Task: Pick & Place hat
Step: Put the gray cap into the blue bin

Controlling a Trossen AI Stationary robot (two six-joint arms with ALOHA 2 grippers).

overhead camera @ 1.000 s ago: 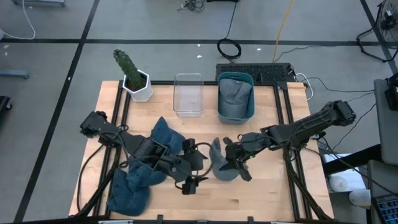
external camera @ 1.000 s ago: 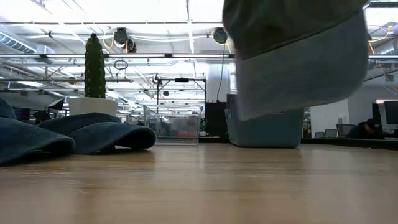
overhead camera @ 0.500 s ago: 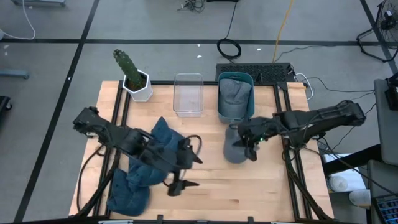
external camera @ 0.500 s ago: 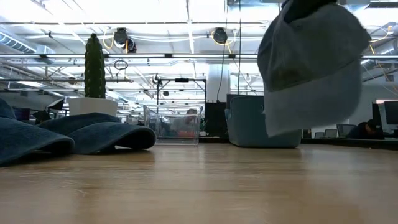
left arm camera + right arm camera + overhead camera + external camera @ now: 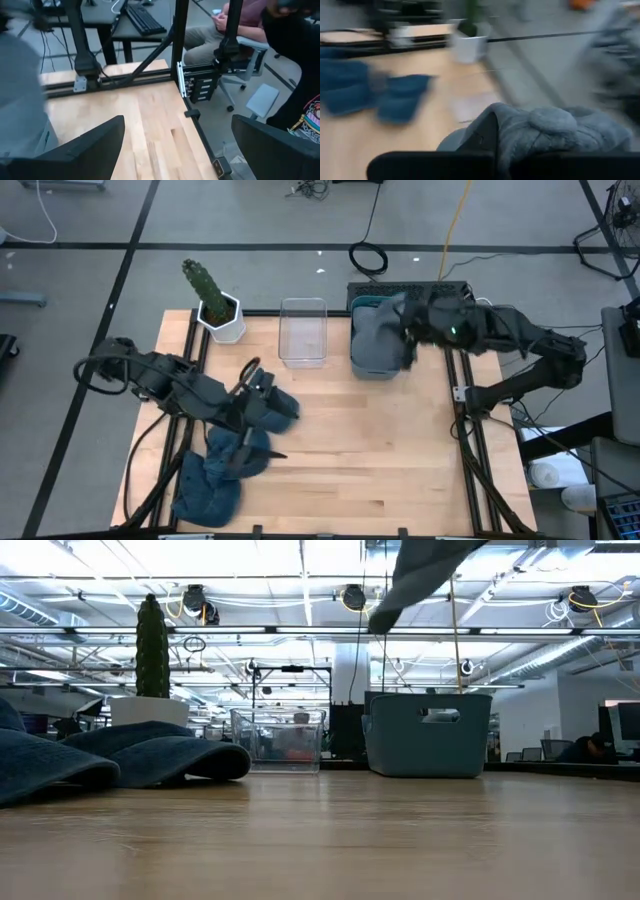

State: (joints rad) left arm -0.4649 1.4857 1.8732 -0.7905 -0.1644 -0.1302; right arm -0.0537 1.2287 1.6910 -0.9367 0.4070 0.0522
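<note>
My right gripper (image 5: 412, 330) is shut on a grey hat (image 5: 378, 340) and holds it over the teal bin (image 5: 358, 365) at the table's far edge. In the low view the grey hat (image 5: 420, 568) hangs high above the teal bin (image 5: 430, 735). Several blue hats (image 5: 225, 470) lie in a pile on the table's near left. Above the pile, my left gripper (image 5: 257, 412) stands wide open with nothing in it; the left wrist view shows only bare table between its fingers (image 5: 75, 150). My right gripper holds the grey hat by cloth at one side of its crown (image 5: 520, 145); the gripper's own dark body hides the exact place. The fingers come from the table's right, slanting downward. The hat is lifted clear and hangs over the bin, its top button (image 5: 546, 120) showing.
A cactus in a white pot (image 5: 218, 308) and a clear box (image 5: 303, 332) stand along the far edge, left of the bin. A black box with a perforated top lies behind the bin. A person (image 5: 225, 25) sits beyond the table's right edge. Bare wood (image 5: 380, 450) spans the middle and near right.
My right gripper has risen and carried the grey hat from the table's middle toward the far edge, to above the teal bin, tipping from pointing down to a clear slant. My left gripper has drawn back toward the table's left and up, over the blue hats.
</note>
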